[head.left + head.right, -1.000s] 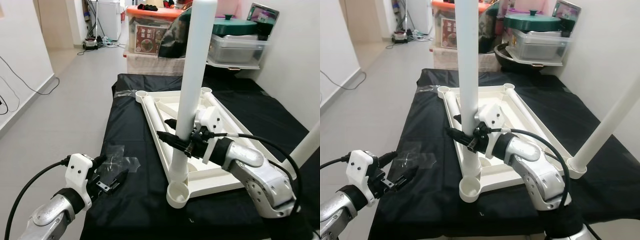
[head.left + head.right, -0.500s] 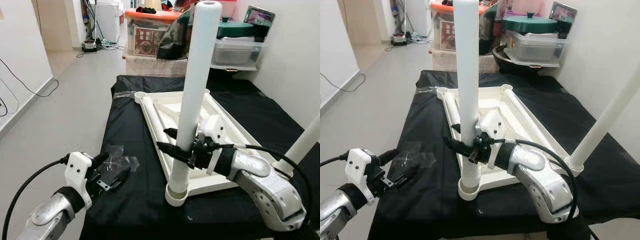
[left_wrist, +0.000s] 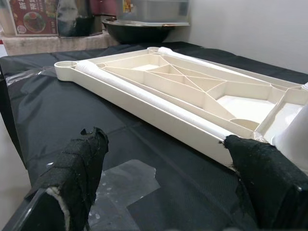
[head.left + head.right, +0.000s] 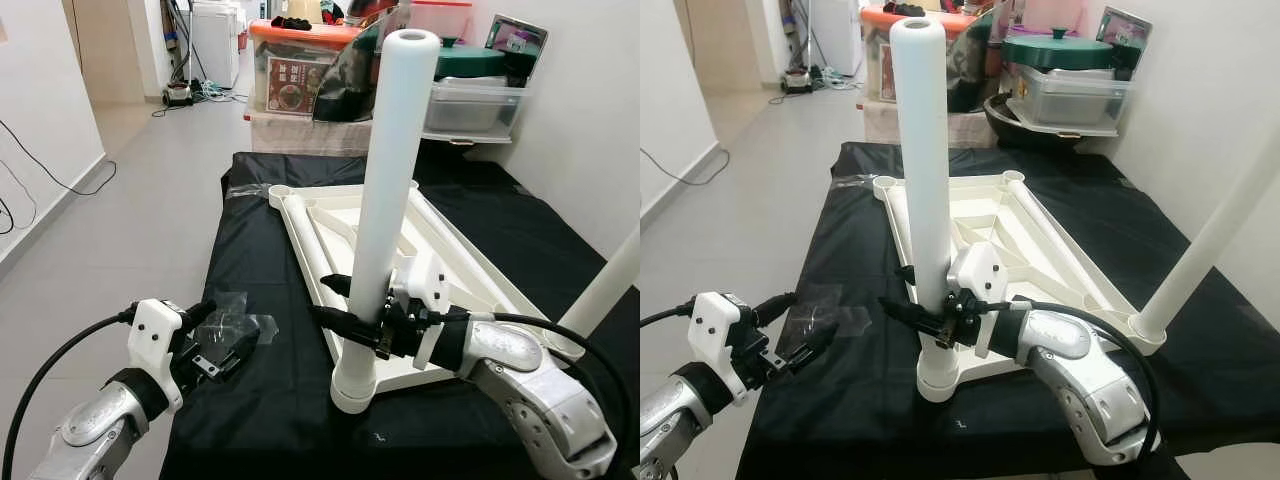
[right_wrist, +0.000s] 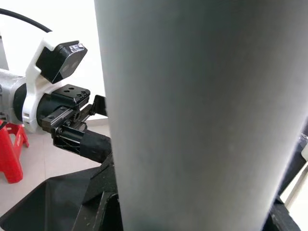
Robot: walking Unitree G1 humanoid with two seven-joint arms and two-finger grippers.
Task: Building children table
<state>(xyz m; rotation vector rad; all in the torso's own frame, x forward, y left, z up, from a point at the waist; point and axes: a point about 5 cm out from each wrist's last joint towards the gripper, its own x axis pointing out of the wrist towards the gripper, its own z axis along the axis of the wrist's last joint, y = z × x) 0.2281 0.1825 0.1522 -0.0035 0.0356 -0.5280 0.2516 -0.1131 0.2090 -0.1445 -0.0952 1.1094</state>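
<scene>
Over at the near left corner of the desk (image 4: 260, 260), the left gripper (image 4: 222, 345) hovers just above the black cover with its fingers (image 3: 77, 178) spread apart and nothing between them. A crumpled sheet of clear plastic wrap (image 4: 238, 318) lies right below it. From the wrist camera, the upturned white tabletop (image 3: 192, 96) lies ahead of those fingers, well apart from them.

Now the centre, and here is the action: the white leg (image 4: 385, 190) stands upright, its long axis straight up from the desk, its foot sitting in the corner socket (image 4: 353, 390) at the tabletop's near left corner. The right gripper (image 4: 345, 305) reaches in from the right, fingers clamped around the leg low down, just above the socket. So the right arm is the one on the job; the left is close but off to the side.

It looks like the leg needs pressing straight down along that vertical axis to seat fully; any tilt could jam it.

Far right, a second leg (image 4: 1210, 240) already stands in its own corner.
</scene>
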